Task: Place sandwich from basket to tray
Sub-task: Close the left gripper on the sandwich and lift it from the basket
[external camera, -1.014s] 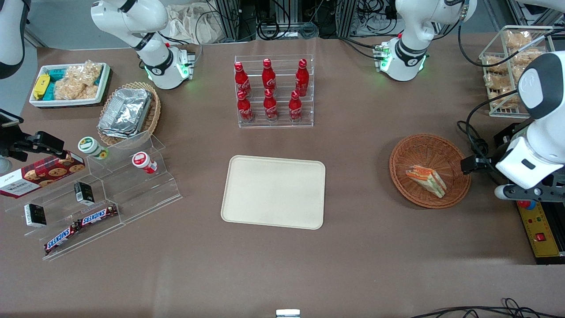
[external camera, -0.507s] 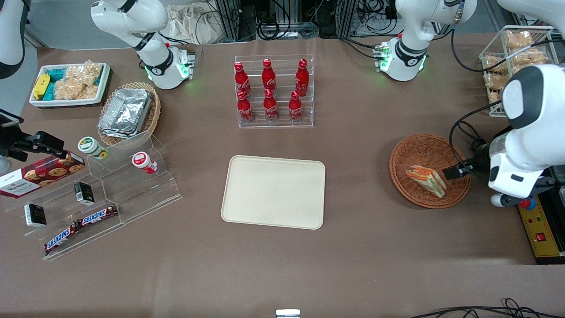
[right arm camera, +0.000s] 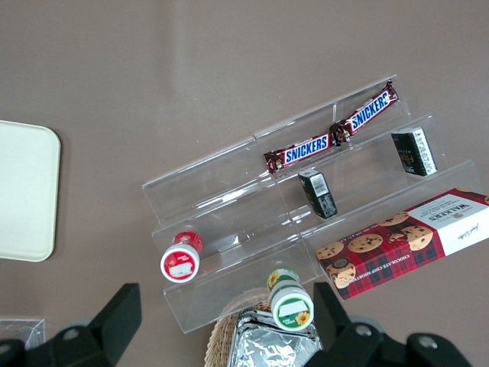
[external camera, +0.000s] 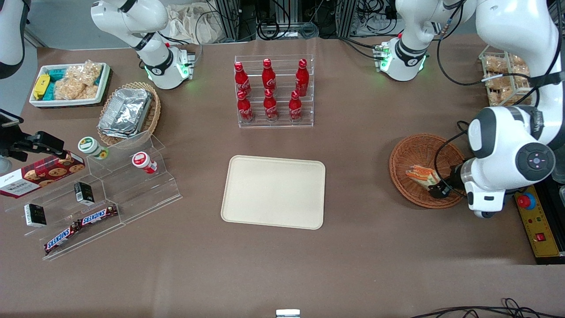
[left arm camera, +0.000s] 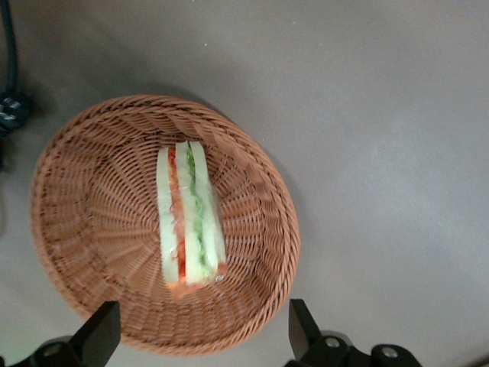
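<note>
Overhead, gripper [left arm camera: 197,332] above sandwich [left arm camera: 189,218], jaws spread

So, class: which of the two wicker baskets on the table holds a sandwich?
The round reddish-brown woven basket under the open tool; the tan oval basket holds foil containers.

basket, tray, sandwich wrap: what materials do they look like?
Basket: woven wicker or rattan, reddish-brown, visible radial weave. Tray: probably moulded plastic, matte cream, smooth with a low rounded rim. Sandwich: soft white bread with red and green layers; a clear film wrap seems likely, though glare is faint. The tool hovers open above the basket's rim.
</note>
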